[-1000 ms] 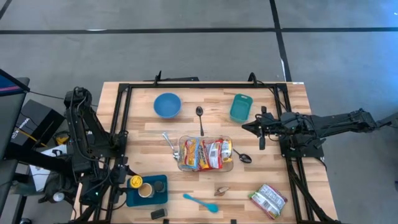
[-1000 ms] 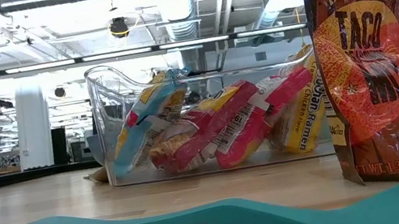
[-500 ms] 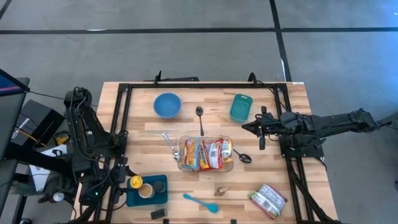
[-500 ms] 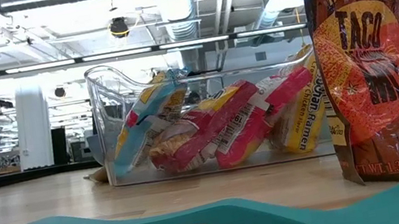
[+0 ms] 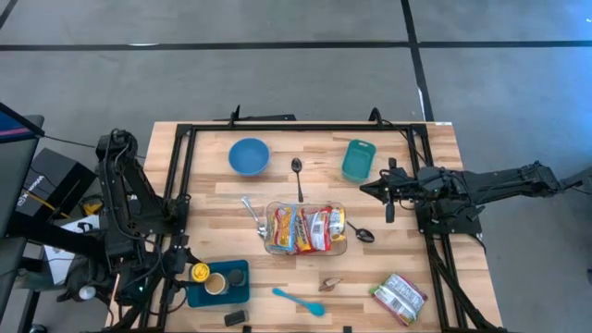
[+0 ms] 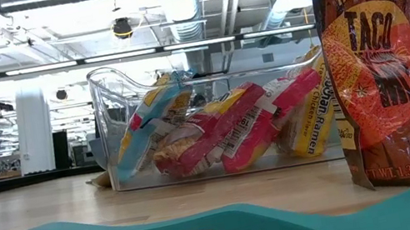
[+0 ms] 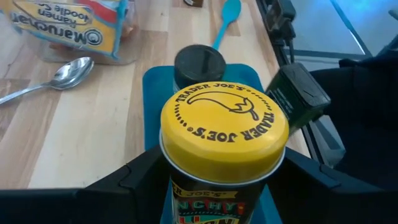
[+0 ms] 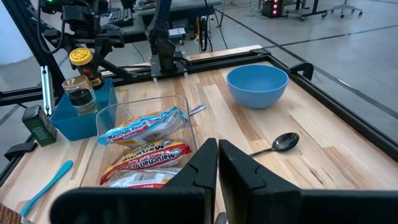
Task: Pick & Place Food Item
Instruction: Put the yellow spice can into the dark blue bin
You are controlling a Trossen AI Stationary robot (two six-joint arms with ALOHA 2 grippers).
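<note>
Canister work is the step in hand: a yellow-lidded Trader Joe's seasoning canister (image 7: 224, 140) sits clamped between the dark fingers of the left gripper (image 5: 197, 272), at the near-left corner of the table over a dark teal rectangular tray (image 5: 236, 287). Whether its base touches the tray cannot be told. Just beside it in the tray stands a black-lidded glass jar (image 7: 199, 63), so a good move would, I judge, go straight up before any sideways travel, or the jar may be knocked. The grip is just under the lid; keeping the canister upright should stop it pivoting in the jaws.

A dark green small box (image 7: 297, 96) lies close on the other side, another thing to clear. Toward the table's middle is a clear plastic bin of ramen packets (image 5: 305, 228), with a metal spoon (image 7: 48, 78) next to it.

The right gripper (image 5: 367, 190) waits at the right, fingers together, holding nothing.
</note>
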